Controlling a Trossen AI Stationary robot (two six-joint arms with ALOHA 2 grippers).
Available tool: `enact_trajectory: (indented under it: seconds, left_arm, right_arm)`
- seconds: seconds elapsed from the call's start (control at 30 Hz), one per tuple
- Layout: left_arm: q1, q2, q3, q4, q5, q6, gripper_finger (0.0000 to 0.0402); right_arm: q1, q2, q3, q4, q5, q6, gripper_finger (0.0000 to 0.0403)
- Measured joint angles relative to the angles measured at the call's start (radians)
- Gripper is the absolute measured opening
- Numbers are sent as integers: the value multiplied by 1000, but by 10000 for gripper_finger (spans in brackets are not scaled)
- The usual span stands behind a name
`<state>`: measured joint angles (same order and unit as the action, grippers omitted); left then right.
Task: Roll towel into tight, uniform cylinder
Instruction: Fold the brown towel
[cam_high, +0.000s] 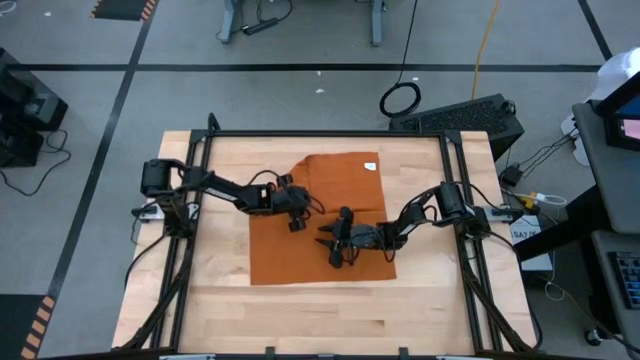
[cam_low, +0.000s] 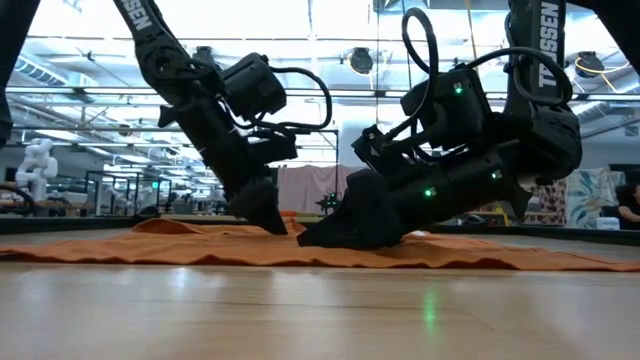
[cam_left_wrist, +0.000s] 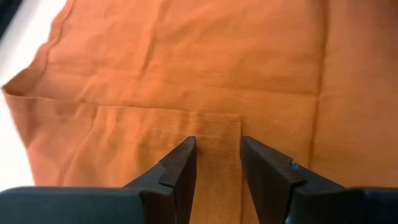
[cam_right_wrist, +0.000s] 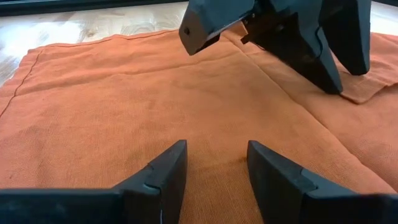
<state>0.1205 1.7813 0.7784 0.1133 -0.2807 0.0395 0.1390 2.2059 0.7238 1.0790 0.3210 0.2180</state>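
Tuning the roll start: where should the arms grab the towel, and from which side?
Probably at the folded-over edge near the left gripper: the towel lies flat elsewhere, and that doubled flap is the only raised lip to pinch. Come down from above, open fingers straddling the fold. The right gripper, also open and low on the cloth, could take the same edge farther along.

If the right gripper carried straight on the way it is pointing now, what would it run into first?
Probably the towel itself, since the open right gripper angles down at the cloth; skimming above it, it would next meet the left gripper.
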Motion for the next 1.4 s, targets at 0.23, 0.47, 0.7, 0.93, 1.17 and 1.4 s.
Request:
enact_trajectory:
  seconds: [0.23, 0.47, 0.7, 0.93, 1.17, 1.4]
  left_arm:
    - [12, 23, 2, 20, 35, 9, 131]
    - [12, 17, 1, 5, 19, 19, 43]
    - [14, 9, 0, -6, 17, 19, 7]
    - [14, 9, 0, -18, -13, -37, 10]
    - [-1, -3, 2, -80, -48, -57, 78]
    - [-25, -39, -1, -146, -83, -33, 135]
  right_arm:
    - [0, 1, 0, -1, -1, 1, 160]
    - [0, 2, 0, -8, -3, 3, 160]
    - [0, 2, 0, -17, -4, 7, 160]
    - [0, 2, 0, -21, -3, 10, 160]
    - [0, 2, 0, -23, -2, 16, 160]
    - [0, 2, 0, -27, -1, 21, 160]
